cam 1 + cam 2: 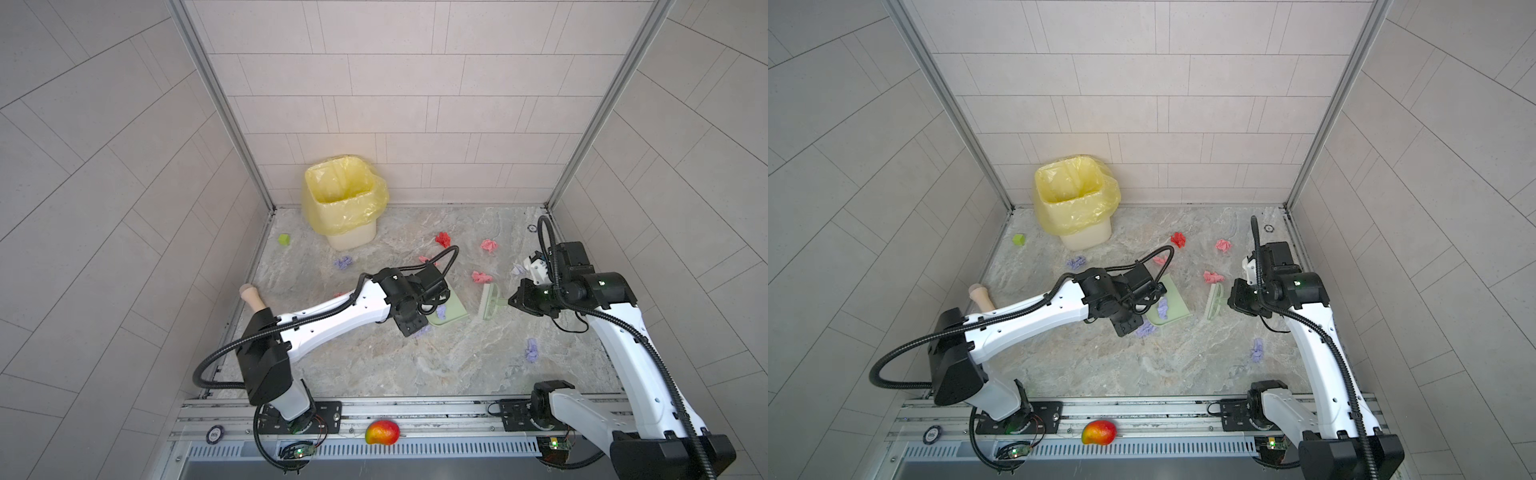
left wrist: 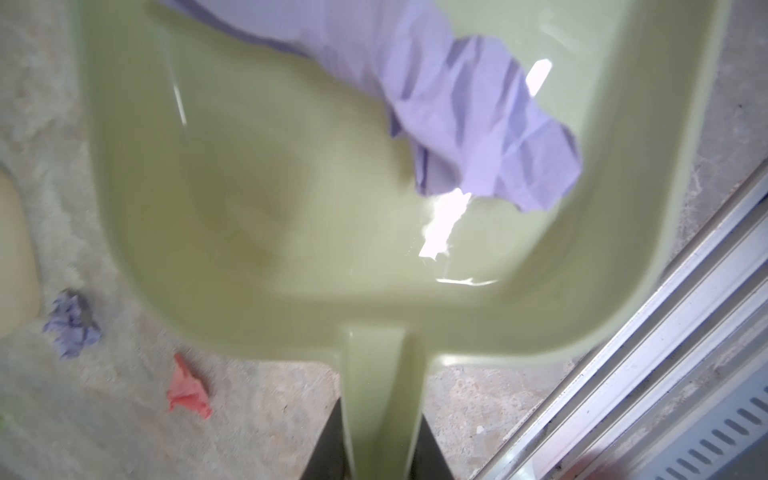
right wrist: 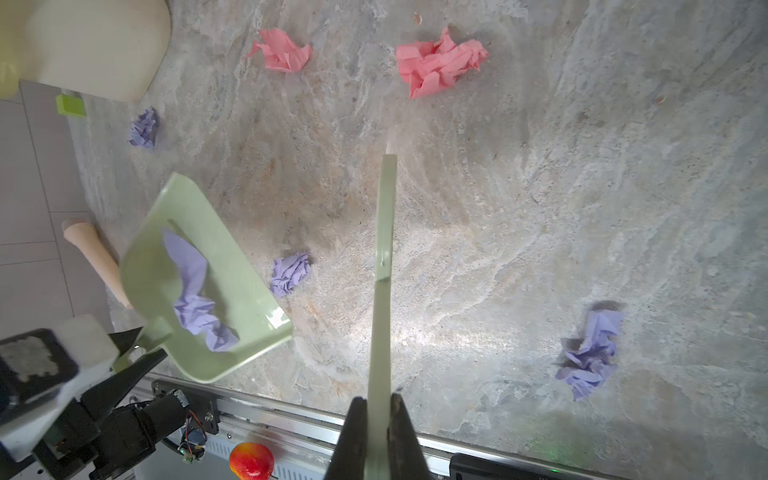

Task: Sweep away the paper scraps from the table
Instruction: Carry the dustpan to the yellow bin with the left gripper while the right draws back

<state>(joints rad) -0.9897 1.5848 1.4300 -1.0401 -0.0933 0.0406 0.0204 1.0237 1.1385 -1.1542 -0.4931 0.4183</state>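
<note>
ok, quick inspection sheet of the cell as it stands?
Surface: grey-beige marble-patterned table, littered.
Job's things: crumpled pink, red and lavender paper scraps loose; one lavender scrap in the pale green plastic dustpan.
Clutter: lime-green cube; beige wooden handle; red-yellow mango on front rail; cream bin with yellow liner.
Grippers: left gripper shut on dustpan handle; right gripper shut on pale green brush.
Cables: black corrugated conduits along both arms, no snag seen.
Surroundings: pale tiled walls; nothing else seen.
</note>
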